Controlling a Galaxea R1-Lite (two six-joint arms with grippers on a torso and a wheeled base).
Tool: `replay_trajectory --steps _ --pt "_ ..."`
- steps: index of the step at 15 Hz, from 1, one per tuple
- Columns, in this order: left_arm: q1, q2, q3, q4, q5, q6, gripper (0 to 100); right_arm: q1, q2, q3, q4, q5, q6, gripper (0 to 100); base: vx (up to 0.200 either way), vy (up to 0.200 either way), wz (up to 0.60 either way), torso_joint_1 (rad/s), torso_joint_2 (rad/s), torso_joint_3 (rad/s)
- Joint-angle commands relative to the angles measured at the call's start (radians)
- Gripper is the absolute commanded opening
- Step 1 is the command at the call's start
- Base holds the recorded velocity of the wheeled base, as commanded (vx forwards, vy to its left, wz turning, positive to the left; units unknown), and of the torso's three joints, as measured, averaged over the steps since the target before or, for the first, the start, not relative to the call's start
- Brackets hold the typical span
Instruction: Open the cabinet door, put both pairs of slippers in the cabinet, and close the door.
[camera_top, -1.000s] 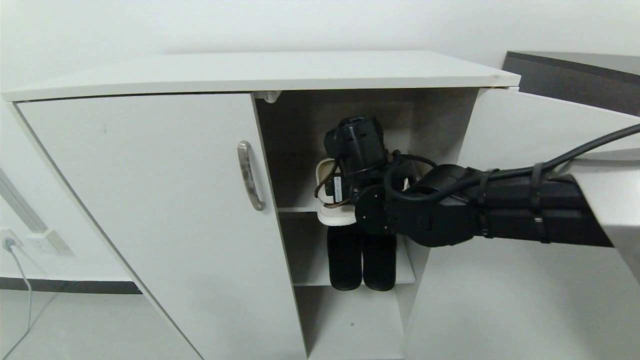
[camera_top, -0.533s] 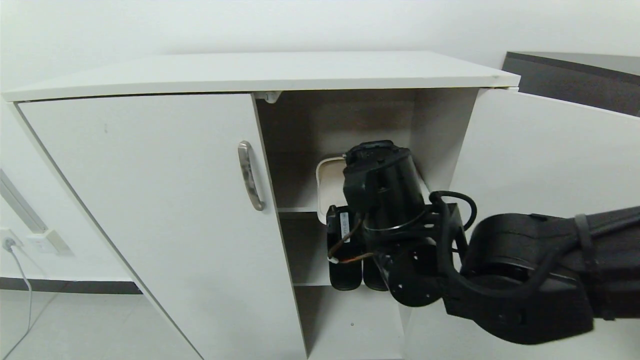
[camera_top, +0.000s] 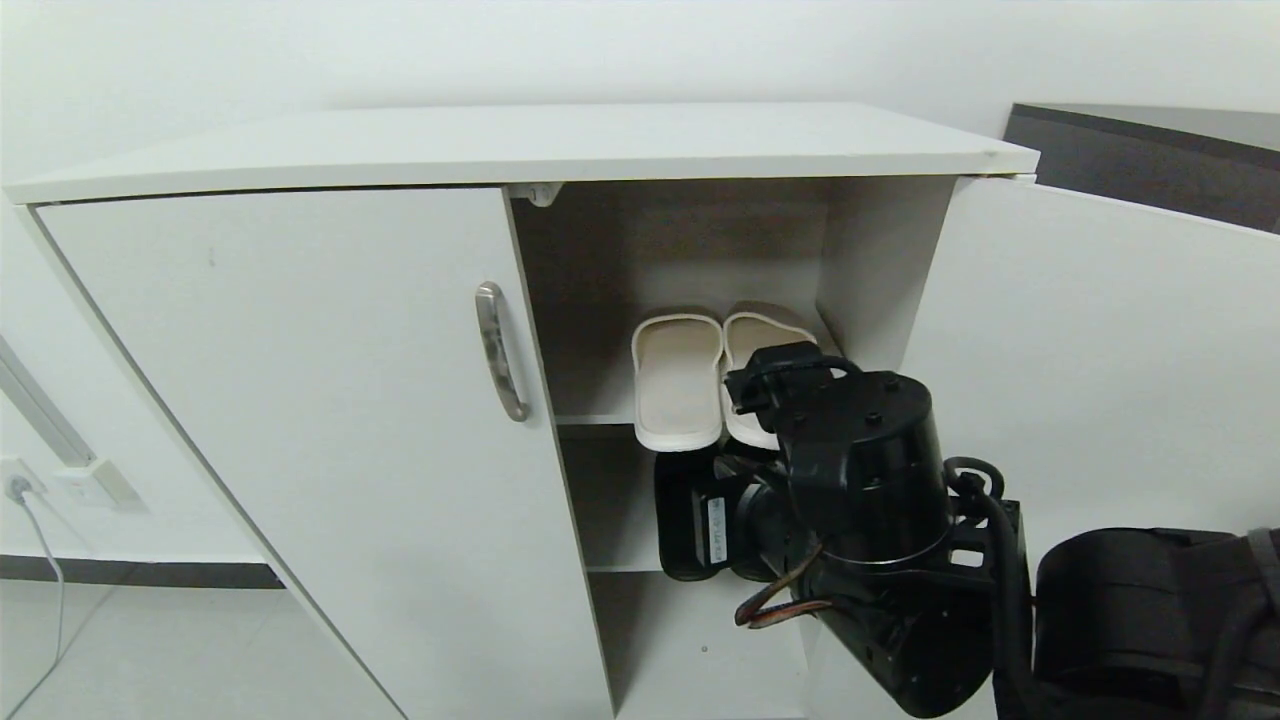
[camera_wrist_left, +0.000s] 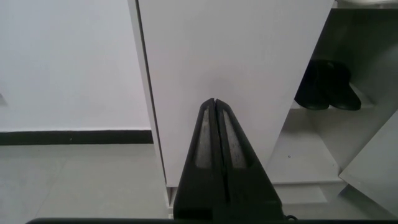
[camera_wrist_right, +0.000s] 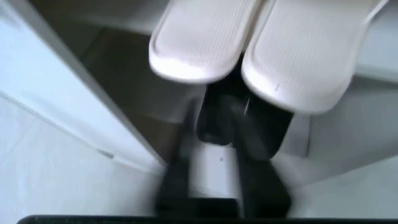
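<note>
The white cabinet (camera_top: 520, 140) has its left door (camera_top: 300, 400) closed and its right door (camera_top: 1080, 330) swung open. A white pair of slippers (camera_top: 678, 375) (camera_wrist_right: 211, 37) lies on the upper shelf. A black pair of slippers (camera_top: 685, 520) (camera_wrist_left: 326, 87) lies on the shelf below, partly hidden by my right arm's wrist (camera_top: 860, 470). My right gripper (camera_wrist_right: 217, 165) is open and empty, just outside the opening, below the white pair. My left gripper (camera_wrist_left: 214, 124) is shut on nothing, low in front of the closed left door.
A metal handle (camera_top: 497, 350) runs down the left door's inner edge. The open right door stands close beside my right arm. A wall socket with a cable (camera_top: 15, 487) sits low on the left. The cabinet's bottom compartment (camera_top: 700, 650) holds nothing.
My right arm has pulled back out of the cabinet and dropped lower, uncovering the white slippers, which stay on the upper shelf.
</note>
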Motion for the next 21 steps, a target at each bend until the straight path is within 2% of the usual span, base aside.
replay_trajectory --steps 1,10,21 --pt "0.0 0.001 0.0 -0.001 0.0 0.0 0 0.001 -0.001 0.022 -0.003 0.01 0.0 0 0.0 0.0 0.0 0.0 0.0 0.0" --pt "0.0 0.001 0.0 -0.001 -0.001 -0.001 0 0.003 -0.001 0.038 -0.003 -0.002 0.0 0 0.0 0.0 0.0 0.0 0.0 0.0" --pt "0.0 0.001 0.0 -0.001 -0.001 -0.003 0 0.003 0.013 0.053 -0.003 -0.001 0.006 0 -0.2 0.0 0.0 0.002 0.0 0.003"
